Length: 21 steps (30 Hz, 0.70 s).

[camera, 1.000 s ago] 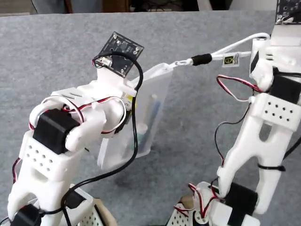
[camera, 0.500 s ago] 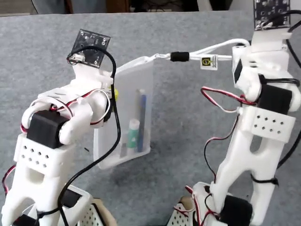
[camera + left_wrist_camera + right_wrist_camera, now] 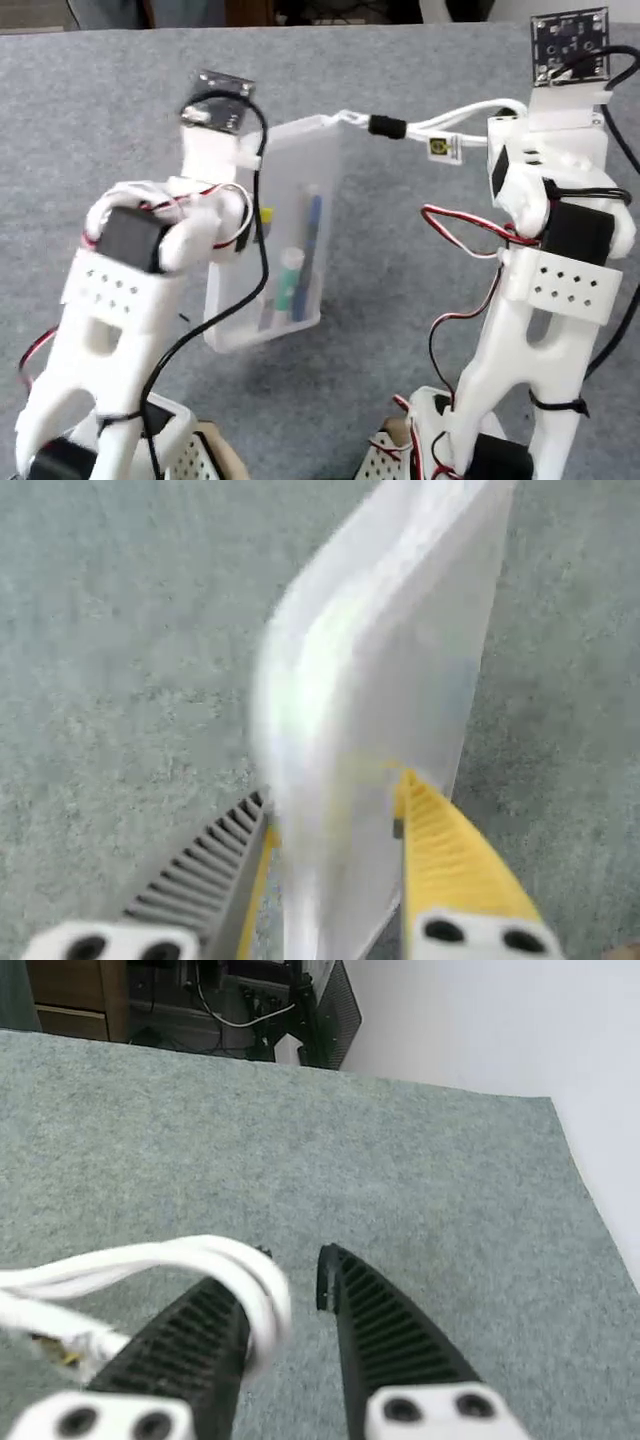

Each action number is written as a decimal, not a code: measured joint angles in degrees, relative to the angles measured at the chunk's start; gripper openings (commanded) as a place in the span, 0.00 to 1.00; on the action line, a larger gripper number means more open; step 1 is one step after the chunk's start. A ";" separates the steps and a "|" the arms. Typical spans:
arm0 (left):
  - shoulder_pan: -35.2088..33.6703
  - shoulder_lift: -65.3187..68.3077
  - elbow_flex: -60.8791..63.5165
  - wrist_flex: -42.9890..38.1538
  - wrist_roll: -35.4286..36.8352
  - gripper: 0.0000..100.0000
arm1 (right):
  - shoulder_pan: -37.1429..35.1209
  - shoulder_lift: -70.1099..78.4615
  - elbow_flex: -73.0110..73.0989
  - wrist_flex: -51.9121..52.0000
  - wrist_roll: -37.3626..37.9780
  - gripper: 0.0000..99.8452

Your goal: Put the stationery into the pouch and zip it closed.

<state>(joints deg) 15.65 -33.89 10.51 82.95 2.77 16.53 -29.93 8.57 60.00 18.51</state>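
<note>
The translucent pouch [image 3: 290, 180] hangs tilted above the grey table, holding a blue pen [image 3: 313, 235] and a green-and-white stick [image 3: 288, 275]. My left gripper [image 3: 255, 212] is partly open around the pouch's side edge. In the left wrist view the pouch [image 3: 400, 630] sits between the grey and yellow fingers of the left gripper [image 3: 330, 792]. A white cord [image 3: 455, 115] with a black sleeve [image 3: 385, 126] runs from the pouch's top corner to my right gripper [image 3: 512, 112]. In the right wrist view the cord [image 3: 180, 1260] loops over one finger of the right gripper [image 3: 293, 1252], whose jaws stand slightly apart.
Grey carpet-like cloth [image 3: 400, 260] covers the table between the two arms. Red and black wires [image 3: 470, 235] hang off the right arm. Dark furniture and cables [image 3: 230, 1010] stand beyond the table's far edge.
The left arm has swung the pouch round, so its flat face and contents now show. The right arm and the cord's end have shifted left.
</note>
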 measured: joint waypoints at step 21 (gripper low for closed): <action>-0.44 0.18 0.00 -2.99 0.00 0.20 | -7.30 0.09 0.44 2.11 0.00 0.17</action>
<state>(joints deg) 15.21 -33.71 10.51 79.96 2.77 9.23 -29.85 9.01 62.11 18.51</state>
